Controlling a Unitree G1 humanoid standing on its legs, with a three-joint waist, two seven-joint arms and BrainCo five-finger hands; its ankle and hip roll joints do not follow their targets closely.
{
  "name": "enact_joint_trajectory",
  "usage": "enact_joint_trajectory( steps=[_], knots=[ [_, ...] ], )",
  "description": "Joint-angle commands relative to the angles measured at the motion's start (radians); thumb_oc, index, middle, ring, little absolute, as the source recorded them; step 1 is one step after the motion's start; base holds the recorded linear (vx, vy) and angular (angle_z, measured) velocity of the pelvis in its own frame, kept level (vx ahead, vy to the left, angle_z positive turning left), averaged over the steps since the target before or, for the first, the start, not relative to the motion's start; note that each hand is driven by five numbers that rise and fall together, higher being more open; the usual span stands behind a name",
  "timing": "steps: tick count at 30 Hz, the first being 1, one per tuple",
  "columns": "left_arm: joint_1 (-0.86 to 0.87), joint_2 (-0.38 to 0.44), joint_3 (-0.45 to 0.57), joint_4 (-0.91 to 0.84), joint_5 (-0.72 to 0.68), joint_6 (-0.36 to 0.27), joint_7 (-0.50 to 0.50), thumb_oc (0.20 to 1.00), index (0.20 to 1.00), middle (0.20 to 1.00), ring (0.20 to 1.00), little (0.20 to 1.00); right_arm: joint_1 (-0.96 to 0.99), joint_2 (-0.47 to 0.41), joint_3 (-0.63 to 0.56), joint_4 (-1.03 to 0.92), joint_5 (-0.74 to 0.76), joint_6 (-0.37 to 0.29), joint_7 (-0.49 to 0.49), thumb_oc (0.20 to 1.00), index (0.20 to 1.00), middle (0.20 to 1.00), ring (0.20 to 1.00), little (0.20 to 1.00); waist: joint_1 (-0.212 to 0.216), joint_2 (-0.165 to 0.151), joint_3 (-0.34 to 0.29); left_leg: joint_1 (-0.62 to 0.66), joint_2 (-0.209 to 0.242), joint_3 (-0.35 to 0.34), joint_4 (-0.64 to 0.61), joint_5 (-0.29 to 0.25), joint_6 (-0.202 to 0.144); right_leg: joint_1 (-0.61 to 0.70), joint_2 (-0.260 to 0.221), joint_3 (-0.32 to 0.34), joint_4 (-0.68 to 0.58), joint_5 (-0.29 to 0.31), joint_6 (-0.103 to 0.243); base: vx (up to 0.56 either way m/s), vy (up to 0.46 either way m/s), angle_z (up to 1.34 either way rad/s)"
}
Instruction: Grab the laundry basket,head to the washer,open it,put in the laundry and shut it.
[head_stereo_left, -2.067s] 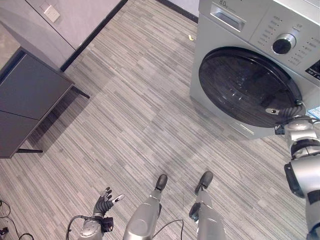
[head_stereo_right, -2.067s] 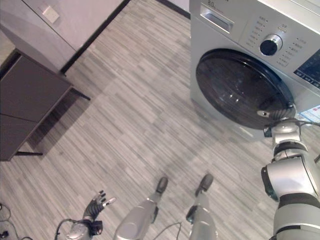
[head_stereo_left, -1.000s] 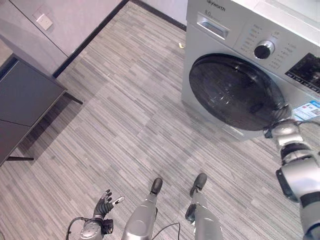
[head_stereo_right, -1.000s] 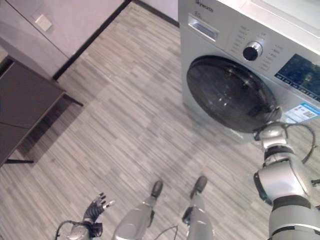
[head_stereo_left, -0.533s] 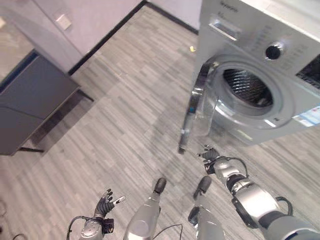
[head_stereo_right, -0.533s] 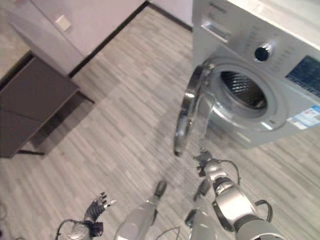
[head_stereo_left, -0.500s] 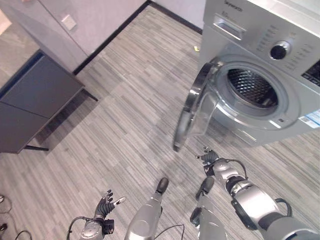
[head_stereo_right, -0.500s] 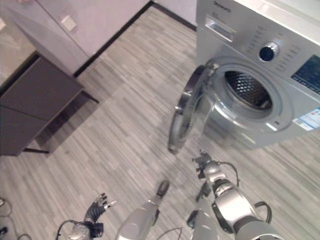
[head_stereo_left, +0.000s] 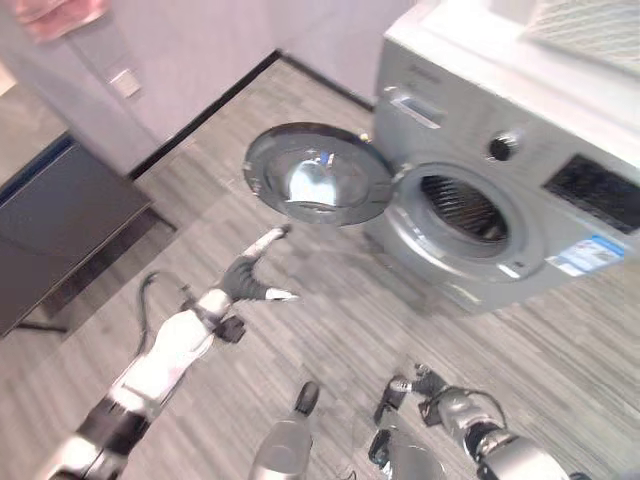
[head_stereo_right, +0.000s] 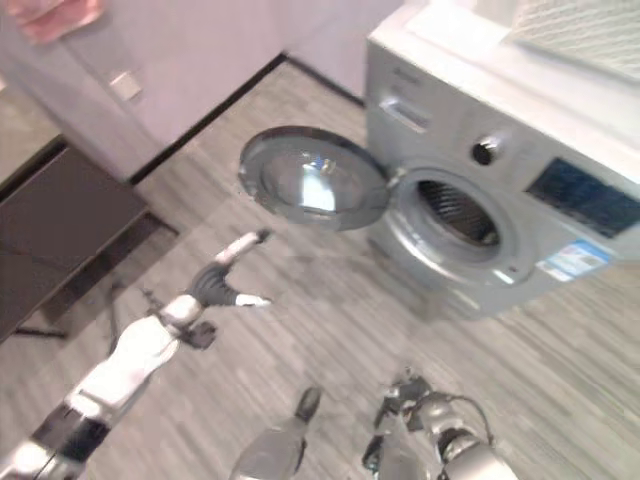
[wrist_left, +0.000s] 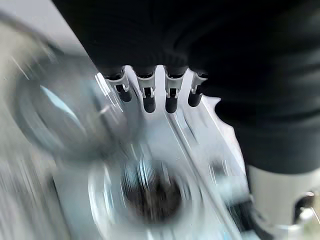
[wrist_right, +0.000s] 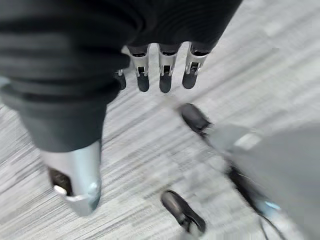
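The washer (head_stereo_left: 480, 190) stands at about 2 o'clock in the head views, its round door (head_stereo_left: 315, 187) swung wide to the left on its hinge, glass bowl facing out, and the drum opening (head_stereo_left: 462, 208) is bare and dark inside. On the washer's top, at the far upper right, sits a pale woven thing (head_stereo_left: 585, 30) that may be the laundry basket; too little of it shows to be sure. The left hand (head_stereo_left: 252, 276) reaches up toward 11 o'clock from the body, fingers straight and spread with the thumb out, its tips just below the door's lower rim and apart from it. The right hand (head_stereo_left: 428, 384) hangs low at 5 o'clock, fingers loosely extended, holding nothing. Open striped floor (head_stereo_left: 330, 290) lies between hand and washer. A dark cabinet (head_stereo_left: 60, 230) sits well apart at 9 o'clock against the wall (head_stereo_left: 180, 60).
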Motion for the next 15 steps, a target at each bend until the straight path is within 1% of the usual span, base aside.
enact_joint_trajectory(
  steps=[1, 2, 3, 4, 5, 6, 7, 8, 9, 10, 11, 12, 13, 14, 15],
  knots=[
    [0.031, -0.064, -0.085, 0.102, -0.067, 0.076, -0.167, 1.0, 1.0, 1.0, 1.0, 1.0, -0.043, -0.013, -0.016, -0.035, 0.008, 0.004, 0.042, 1.0, 1.0, 1.0, 1.0, 1.0, -0.053, -0.05, 0.012, -0.072, 0.106, 0.007, -0.123, 0.095, 0.043, 0.093, -0.043, 0.087, 0.061, -0.174, 0.076, 0.4, 0.239, -1.32],
    [-0.032, -0.19, -0.155, 0.361, -0.068, 0.135, -0.211, 1.0, 1.0, 1.0, 1.0, 1.0, -0.05, -0.027, -0.033, -0.032, 0.025, 0.012, 0.041, 1.0, 1.0, 1.0, 1.0, 1.0, -0.079, -0.05, 0.001, -0.107, 0.158, -0.031, -0.281, 0.179, 0.035, 0.104, -0.015, 0.161, 0.074, -0.192, 0.092, 0.32, 0.211, -1.16],
    [-0.034, -0.194, -0.157, 0.366, -0.068, 0.132, -0.211, 1.0, 1.0, 1.0, 1.0, 1.0, -0.051, -0.028, -0.035, -0.032, 0.025, 0.012, 0.042, 1.0, 1.0, 1.0, 1.0, 1.0, -0.076, -0.049, 0.0, -0.106, 0.16, -0.029, -0.289, 0.185, 0.035, 0.101, -0.015, 0.162, 0.074, -0.189, 0.092, 0.35, 0.29, -1.17],
    [-0.07, -0.259, -0.188, 0.509, -0.025, 0.12, -0.227, 1.0, 1.0, 1.0, 1.0, 1.0, -0.063, -0.033, -0.027, -0.02, 0.015, 0.008, 0.038, 1.0, 1.0, 1.0, 1.0, 1.0, -0.091, -0.053, -0.005, -0.13, 0.166, -0.055, -0.358, 0.202, 0.035, 0.116, 0.0, 0.212, 0.103, -0.23, 0.097, 0.25, 0.213, -1.11],
    [-0.076, -0.301, -0.187, 0.589, -0.008, 0.131, -0.264, 1.0, 1.0, 1.0, 1.0, 1.0, -0.08, -0.04, -0.012, -0.009, -0.011, 0.02, 0.061, 1.0, 1.0, 1.0, 1.0, 1.0, -0.122, -0.037, -0.013, -0.102, 0.19, -0.022, -0.381, 0.18, 0.027, 0.11, 0.011, 0.246, 0.157, -0.263, 0.109, 0.34, 0.34, -1.35],
    [-0.064, -0.381, -0.178, 0.678, 0.02, 0.141, -0.252, 1.0, 1.0, 1.0, 1.0, 1.0, -0.077, -0.04, -0.011, -0.021, -0.035, 0.024, 0.059, 1.0, 1.0, 1.0, 1.0, 1.0, -0.146, -0.028, -0.011, -0.083, 0.185, 0.001, -0.376, 0.199, 0.028, 0.106, 0.015, 0.268, 0.179, -0.264, 0.111, 0.19, 0.214, -1.27],
    [-0.065, -0.384, -0.177, 0.681, 0.021, 0.14, -0.252, 1.0, 1.0, 1.0, 1.0, 1.0, -0.077, -0.041, -0.012, -0.022, -0.035, 0.024, 0.059, 1.0, 1.0, 1.0, 1.0, 1.0, -0.144, -0.025, -0.013, -0.086, 0.186, 0.001, -0.378, 0.202, 0.028, 0.103, 0.017, 0.268, 0.177, -0.261, 0.111, 0.06, 0.427, -1.63],
    [-0.058, -0.484, -0.14, 0.821, -0.028, 0.147, -0.229, 1.0, 1.0, 1.0, 1.0, 1.0, -0.114, -0.034, 0.021, -0.059, -0.039, 0.038, 0.06, 1.0, 1.0, 1.0, 1.0, 1.0, -0.205, -0.054, -0.016, -0.087, 0.162, 0.059, -0.335, 0.185, 0.034, 0.04, -0.007, 0.345, 0.198, -0.231, 0.131, -0.09, 0.506, -1.56],
    [-0.085, -0.499, -0.022, 0.982, 0.059, 0.117, -0.139, 1.0, 1.0, 1.0, 1.0, 1.0, -0.145, -0.025, 0.036, -0.103, -0.011, 0.031, 0.057, 1.0, 1.0, 1.0, 1.0, 1.0, -0.232, -0.096, -0.022, -0.083, 0.158, 0.134, -0.331, 0.169, 0.051, -0.024, -0.019, 0.425, 0.188, -0.199, 0.148, -0.08, 0.504, -1.87],
    [-0.086, -0.499, -0.021, 0.983, 0.059, 0.117, -0.139, 1.0, 1.0, 1.0, 1.0, 1.0, -0.145, -0.025, 0.036, -0.103, -0.011, 0.031, 0.057, 1.0, 1.0, 1.0, 1.0, 1.0, -0.231, -0.094, -0.025, -0.086, 0.159, 0.135, -0.332, 0.171, 0.051, -0.028, -0.017, 0.427, 0.187, -0.196, 0.148, -0.16, 0.324, -2.39],
    [-0.11, -0.444, 0.082, 1.135, 0.2, 0.137, -0.042, 1.0, 1.0, 1.0, 1.0, 1.0, -0.159, -0.027, 0.052, -0.189, 0.016, 0.023, 0.047, 1.0, 1.0, 1.0, 1.0, 1.0, -0.262, -0.143, -0.003, -0.091, 0.163, 0.185, -0.331, 0.166, 0.062, -0.088, -0.017, 0.474, 0.195, -0.169, 0.156, -0.09, 0.117, -2.67],
    [-0.111, -0.444, 0.082, 1.136, 0.2, 0.137, -0.042, 1.0, 1.0, 1.0, 1.0, 1.0, -0.159, -0.027, 0.052, -0.189, 0.016, 0.023, 0.047, 1.0, 1.0, 1.0, 1.0, 1.0, -0.261, -0.142, -0.006, -0.094, 0.165, 0.185, -0.333, 0.168, 0.061, -0.091, -0.015, 0.474, 0.194, -0.166, 0.155, -0.14, 0.128, -2.26],
    [-0.137, -0.389, 0.133, 1.192, 0.27, 0.15, 0.017, 1.0, 1.0, 1.0, 1.0, 1.0, -0.151, -0.033, 0.05, -0.256, 0.046, 0.013, 0.035, 1.0, 1.0, 1.0, 1.0, 1.0, -0.269, -0.163, 0.007, -0.104, 0.167, 0.196, -0.331, 0.171, 0.063, -0.113, -0.016, 0.478, 0.191, -0.153, 0.153, -0.08, 0.019, -0.73],
    [-0.174, -0.338, 0.172, 1.235, 0.329, 0.163, 0.084, 1.0, 1.0, 1.0, 1.0, 1.0, -0.131, -0.041, 0.033, -0.324, 0.084, 0.001, 0.027, 1.0, 1.0, 1.0, 1.0, 1.0, -0.276, -0.176, 0.013, -0.11, 0.165, 0.199, -0.336, 0.172, 0.065, -0.121, -0.019, 0.473, 0.184, -0.146, 0.153, -0.13, -0.04, -0.19],
    [-0.263, -0.22, 0.288, 1.294, 0.361, 0.188, 0.242, 1.0, 1.0, 1.0, 1.0, 1.0, -0.072, -0.06, -0.014, -0.436, 0.152, -0.052, 0.01, 1.0, 1.0, 1.0, 1.0, 1.0, -0.278, -0.198, 0.031, -0.136, 0.158, 0.179, -0.35, 0.184, 0.062, -0.13, -0.039, 0.434, 0.162, -0.131, 0.158, -0.11, -0.064, 0.07]
  ],
)
